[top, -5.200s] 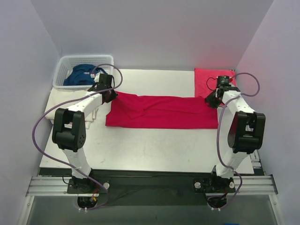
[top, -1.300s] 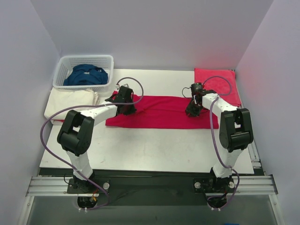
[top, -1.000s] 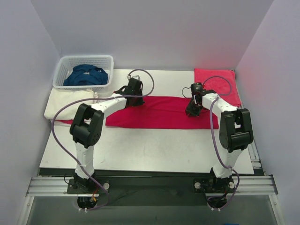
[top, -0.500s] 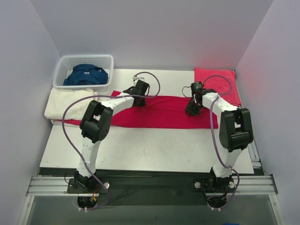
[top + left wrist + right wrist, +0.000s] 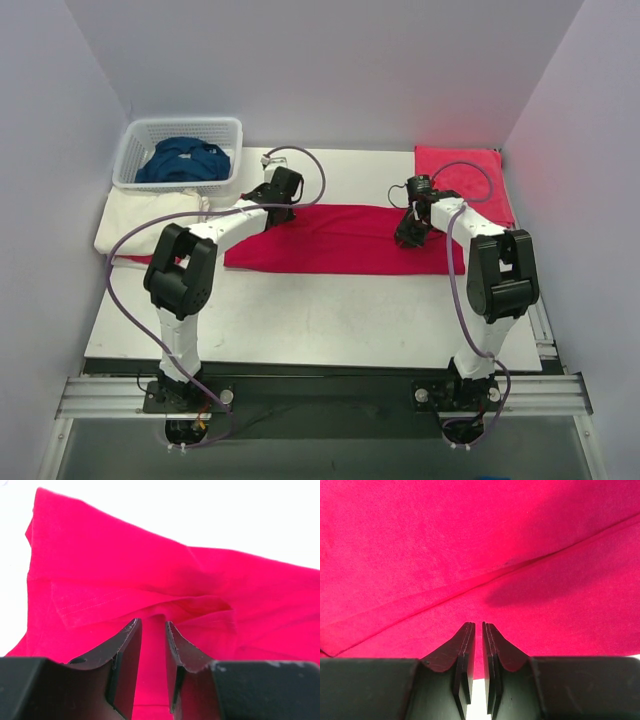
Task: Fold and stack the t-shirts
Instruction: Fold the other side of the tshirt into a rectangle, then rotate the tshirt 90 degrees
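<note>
Crimson shirt — blue shirt, white lattice basket.

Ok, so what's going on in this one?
Two robot arms are working on a crimson t-shirt laid out as a long band across the table. The left gripper hovers over the shirt's far edge near its left end, jaws slightly open and empty. The right gripper is at the shirt's right end, jaws almost closed; whether it pinches cloth is unclear. A blue shirt sits in the basket, and a cream shirt lies just in front of it.
</note>
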`<state>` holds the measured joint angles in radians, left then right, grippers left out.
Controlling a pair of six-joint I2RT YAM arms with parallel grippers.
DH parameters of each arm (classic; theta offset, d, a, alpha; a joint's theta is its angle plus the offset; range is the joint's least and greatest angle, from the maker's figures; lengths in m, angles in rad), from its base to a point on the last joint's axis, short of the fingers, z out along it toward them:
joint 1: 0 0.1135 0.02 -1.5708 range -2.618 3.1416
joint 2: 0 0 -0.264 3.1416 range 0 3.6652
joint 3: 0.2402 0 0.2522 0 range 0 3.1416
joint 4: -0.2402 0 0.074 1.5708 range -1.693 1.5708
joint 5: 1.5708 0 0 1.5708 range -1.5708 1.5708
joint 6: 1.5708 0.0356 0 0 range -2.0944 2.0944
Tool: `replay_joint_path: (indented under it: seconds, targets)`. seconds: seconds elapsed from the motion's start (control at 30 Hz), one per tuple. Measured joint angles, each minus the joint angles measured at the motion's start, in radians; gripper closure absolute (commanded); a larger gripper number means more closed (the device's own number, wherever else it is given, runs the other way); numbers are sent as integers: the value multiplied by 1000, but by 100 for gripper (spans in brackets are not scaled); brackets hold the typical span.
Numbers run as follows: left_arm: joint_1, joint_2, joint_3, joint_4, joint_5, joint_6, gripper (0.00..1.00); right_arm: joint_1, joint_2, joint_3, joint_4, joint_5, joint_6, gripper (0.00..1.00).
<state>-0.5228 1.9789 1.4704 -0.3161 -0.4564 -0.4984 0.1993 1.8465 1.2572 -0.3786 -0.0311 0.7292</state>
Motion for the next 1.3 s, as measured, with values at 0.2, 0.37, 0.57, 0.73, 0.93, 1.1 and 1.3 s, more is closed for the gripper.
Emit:
replay_joint_path:
  seconds: [0.2,0.37,0.57,0.73,0.93,1.1,1.3]
  targets:
    - [16,6,-33,-23,41,-26,65,0,0,0,0,0,0,87]
    - [21,8,-79,-36,80,-45,65,1,0,0,0,0,0,87]
    - [26,46,-82,-39,105,-55,65,4,0,0,0,0,0,87]
    - [49,80,-44,-31,101,-63,63,5,0,0,0,0,0,87]
    - [97,127,22,-31,97,-58,50,5,0,0,0,0,-1,88]
    - [114,154,63,-29,95,-38,49,6,2,3,0,-1,-1,88]
    - [113,163,79,-34,95,-14,46,14,23,11,0,-3,-1,88]
